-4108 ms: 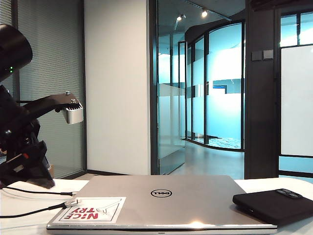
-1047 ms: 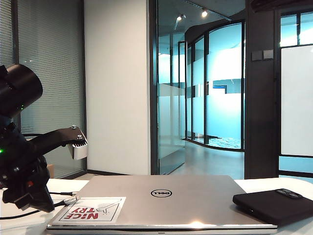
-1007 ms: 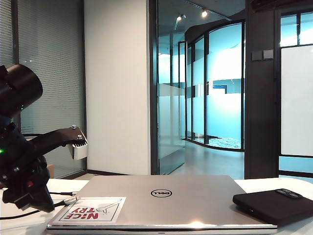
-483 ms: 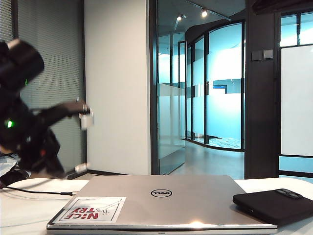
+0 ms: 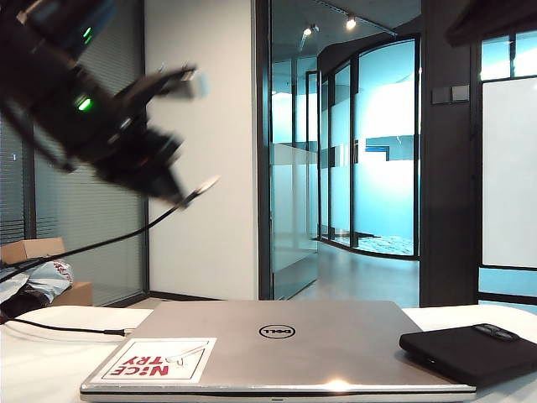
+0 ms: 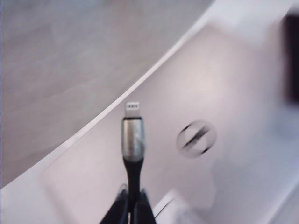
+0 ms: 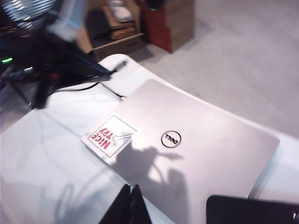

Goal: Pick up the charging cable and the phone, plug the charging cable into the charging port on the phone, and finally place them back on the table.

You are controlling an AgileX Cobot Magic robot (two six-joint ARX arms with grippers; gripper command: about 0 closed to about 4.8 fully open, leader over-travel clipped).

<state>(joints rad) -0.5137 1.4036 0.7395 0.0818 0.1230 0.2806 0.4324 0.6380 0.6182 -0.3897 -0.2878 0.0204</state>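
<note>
My left gripper [image 6: 132,199] is shut on the charging cable [image 6: 133,161], just behind its silvery connector tip [image 6: 132,133]. In the exterior view that gripper [image 5: 179,196] hangs blurred high at the upper left, and the charging cable [image 5: 92,245] trails down to the left. The black phone [image 5: 470,353] lies at the right, partly on the laptop's right edge. My right gripper [image 7: 130,192] hovers shut and empty above the table's front, with the phone [image 7: 252,211] close by.
A closed silver Dell laptop [image 5: 277,340] with a red-lettered sticker [image 5: 153,359] fills the middle of the table. A second thin black cable [image 5: 63,329] with a dark plug lies on the table at the left. Cardboard boxes [image 7: 119,28] stand on the floor beyond.
My left arm has swung up and to the right from the table's left side, lifting the charging cable's tip high above the laptop. The phone and laptop have not moved.
</note>
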